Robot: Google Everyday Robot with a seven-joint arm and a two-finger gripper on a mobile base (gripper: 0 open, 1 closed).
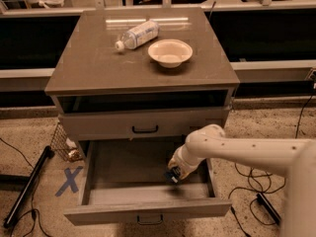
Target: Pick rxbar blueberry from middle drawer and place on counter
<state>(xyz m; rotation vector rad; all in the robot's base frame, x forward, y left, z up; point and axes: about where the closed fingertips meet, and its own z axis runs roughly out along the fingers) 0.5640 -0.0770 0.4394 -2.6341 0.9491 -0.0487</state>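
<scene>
down inside the pulled-out, wide grey-brown middle drawer [148, 212], toward its right side, the white arm's hand [174, 175] is clenched on the small dark blue-wrapped rxbar blueberry [171, 177]. only a short end of the bar shows, poking down-left toward the drawer front; its long axis is otherwise hidden. above, the glossy grey-brown counter [98, 63] carries a clear plastic bottle [138, 34] lying on its side and a shallow white bowl [170, 52]. the speckled floor [266, 127] bears a blue tape x [69, 180].
</scene>
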